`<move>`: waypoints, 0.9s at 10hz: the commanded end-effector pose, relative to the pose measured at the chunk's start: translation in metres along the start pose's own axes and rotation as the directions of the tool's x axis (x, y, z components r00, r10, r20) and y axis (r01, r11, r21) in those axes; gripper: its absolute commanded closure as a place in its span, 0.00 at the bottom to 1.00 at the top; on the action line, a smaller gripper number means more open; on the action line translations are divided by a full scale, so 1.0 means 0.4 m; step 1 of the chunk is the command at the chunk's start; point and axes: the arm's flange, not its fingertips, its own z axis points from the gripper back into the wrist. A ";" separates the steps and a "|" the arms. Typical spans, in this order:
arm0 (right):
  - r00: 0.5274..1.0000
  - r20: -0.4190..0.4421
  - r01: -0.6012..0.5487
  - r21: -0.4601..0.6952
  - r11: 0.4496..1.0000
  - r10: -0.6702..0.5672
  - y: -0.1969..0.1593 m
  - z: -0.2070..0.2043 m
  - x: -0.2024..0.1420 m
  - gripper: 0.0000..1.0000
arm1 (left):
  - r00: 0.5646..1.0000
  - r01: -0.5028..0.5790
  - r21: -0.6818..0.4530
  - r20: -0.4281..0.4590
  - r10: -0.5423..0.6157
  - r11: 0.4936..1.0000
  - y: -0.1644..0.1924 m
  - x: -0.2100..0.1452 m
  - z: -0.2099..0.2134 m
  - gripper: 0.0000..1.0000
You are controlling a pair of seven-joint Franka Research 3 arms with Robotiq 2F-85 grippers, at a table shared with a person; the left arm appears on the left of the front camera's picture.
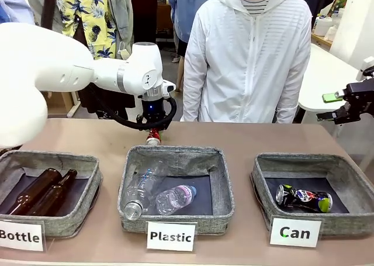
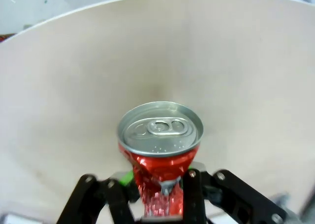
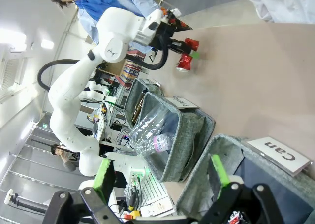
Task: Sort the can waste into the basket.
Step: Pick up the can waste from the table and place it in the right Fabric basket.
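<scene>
Already, in the front view, the left claw [image 1: 153,131] is clamped on the red can [image 1: 153,138] above centre frame, behind the "Plastic" basket [image 1: 175,219]; the dark can [image 1: 304,198] lies in the "Can" basket [image 1: 359,187], lower right. Lift clear of the counter [image 1: 245,140] first, then carry rightward over the rims.

From the left wrist, its fingers [image 2: 189,194] pinch the crumpled waist low in frame; a gentle, level carry should avoid slipping.

From the right wrist, the right claw [image 3: 160,177] stands apart at the bottom edge.

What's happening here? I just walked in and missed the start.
The left gripper is shut on the red can behind the Plastic basket. The dark can already lies in the Can basket. The right gripper hangs open over that basket, and a person stands across the table.
</scene>
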 end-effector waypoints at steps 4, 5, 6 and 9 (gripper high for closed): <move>1.000 -0.003 -0.021 0.007 1.000 0.021 0.003 0.006 0.002 0.00 | 0.985 0.148 -0.145 0.111 -0.132 0.978 0.124 -0.386 0.353 1.00; 1.000 -0.003 -0.021 0.007 1.000 0.021 0.003 0.006 0.002 0.00 | 0.956 0.295 -0.180 0.055 -0.289 0.938 0.155 -0.465 0.376 1.00; 1.000 -0.003 -0.021 0.007 1.000 0.021 0.003 0.006 0.002 0.00 | 0.897 0.438 -0.211 0.035 -0.441 0.874 0.185 -0.556 0.378 1.00; 1.000 -0.003 -0.021 0.007 1.000 0.021 0.003 0.006 0.002 0.00 | 0.896 0.444 -0.238 0.142 -0.421 0.864 0.248 -0.701 0.331 0.84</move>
